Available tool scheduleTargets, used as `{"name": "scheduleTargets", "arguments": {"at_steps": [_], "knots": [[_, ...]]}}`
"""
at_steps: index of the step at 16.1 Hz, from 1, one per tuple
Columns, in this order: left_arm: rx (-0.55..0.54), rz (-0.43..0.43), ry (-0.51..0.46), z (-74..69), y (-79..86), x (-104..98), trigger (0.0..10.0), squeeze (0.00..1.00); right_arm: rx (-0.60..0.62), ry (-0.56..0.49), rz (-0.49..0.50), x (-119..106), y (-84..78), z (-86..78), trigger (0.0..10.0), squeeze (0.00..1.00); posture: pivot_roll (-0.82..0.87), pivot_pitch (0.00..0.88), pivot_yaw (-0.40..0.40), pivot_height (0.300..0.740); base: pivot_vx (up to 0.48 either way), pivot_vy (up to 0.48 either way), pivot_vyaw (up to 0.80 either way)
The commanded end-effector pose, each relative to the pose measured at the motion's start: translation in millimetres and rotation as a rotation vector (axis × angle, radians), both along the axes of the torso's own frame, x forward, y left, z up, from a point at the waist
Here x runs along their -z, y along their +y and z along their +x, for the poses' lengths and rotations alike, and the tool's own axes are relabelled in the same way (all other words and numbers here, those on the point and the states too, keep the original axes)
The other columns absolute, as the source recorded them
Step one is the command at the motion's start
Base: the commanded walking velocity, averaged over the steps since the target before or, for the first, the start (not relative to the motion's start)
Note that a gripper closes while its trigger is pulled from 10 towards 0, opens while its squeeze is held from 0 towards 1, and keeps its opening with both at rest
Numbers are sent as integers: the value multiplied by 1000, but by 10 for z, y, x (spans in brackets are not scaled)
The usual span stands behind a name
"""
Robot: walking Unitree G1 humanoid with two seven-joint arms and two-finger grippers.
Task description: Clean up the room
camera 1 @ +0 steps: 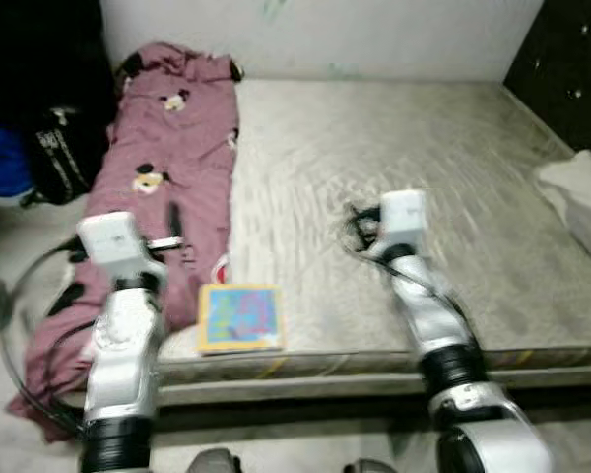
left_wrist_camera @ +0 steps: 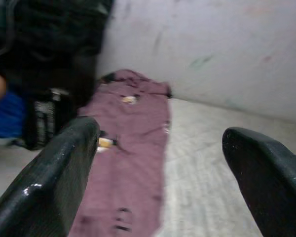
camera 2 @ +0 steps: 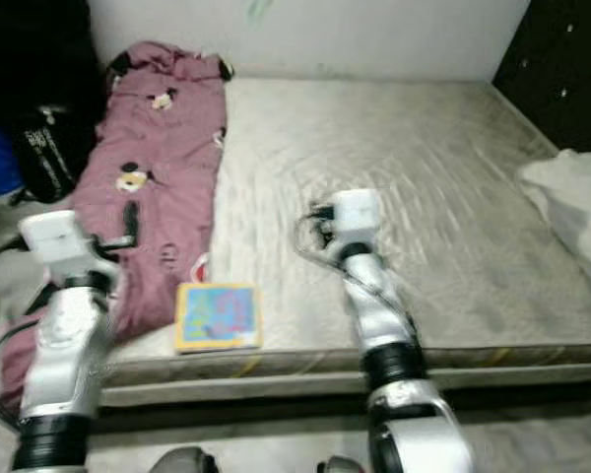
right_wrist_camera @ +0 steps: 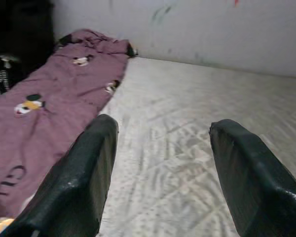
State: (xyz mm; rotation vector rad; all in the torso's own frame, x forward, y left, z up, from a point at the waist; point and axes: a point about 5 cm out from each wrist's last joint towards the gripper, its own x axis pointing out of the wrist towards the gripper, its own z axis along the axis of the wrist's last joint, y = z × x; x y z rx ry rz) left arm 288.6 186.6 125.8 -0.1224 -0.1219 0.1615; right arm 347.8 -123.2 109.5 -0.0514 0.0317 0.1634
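- Currently, both grippers, left (left_wrist_camera: pixel 158 182) and right (right_wrist_camera: pixel 160 173), are being held spread and empty above the mattress (camera 1: pixel 424 197).
- A purple blanket (camera 1: pixel 167 187) and book (camera 1: pixel 239 317) are being borne along its left edge.

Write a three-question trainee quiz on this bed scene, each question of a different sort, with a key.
1. True or false: the colourful book lies at the near edge of the mattress, beside the purple blanket.
2. The left gripper is: A open, B shut on the blanket, C shut on the book.
3. Fill in: the white cloth lies at the robot's ____ side of the bed.

Key: 1 true. 2 A. 3 right.
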Motion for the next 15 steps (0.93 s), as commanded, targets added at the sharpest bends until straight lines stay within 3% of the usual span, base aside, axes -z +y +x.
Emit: {"name": "scheduleTargets", "arguments": {"at_steps": [1,5,9,12,15], "knots": [[48,-11,1,14,-132,-19,10000,0,51,-4,-9,-29,-171,-1,10000,0,37,0,-9,740,0,461,0],[33,-17,-1,-6,-120,-12,10000,0,51,9,-18,6,-186,-13,10000,0,42,0,-19,740,0,462,0],[12,-12,35,-123,-103,54,10000,0,46,35,-1,90,-124,-119,10000,0,51,0,-4,740,0,0,0],[27,-1,41,-125,-110,48,10000,0,50,54,4,133,-119,-174,10000,0,55,15,-4,740,0,0,0],[52,-11,39,-125,-172,33,10000,0,45,77,-13,171,-122,-202,10000,0,48,37,0,740,0,467,-683]]}}
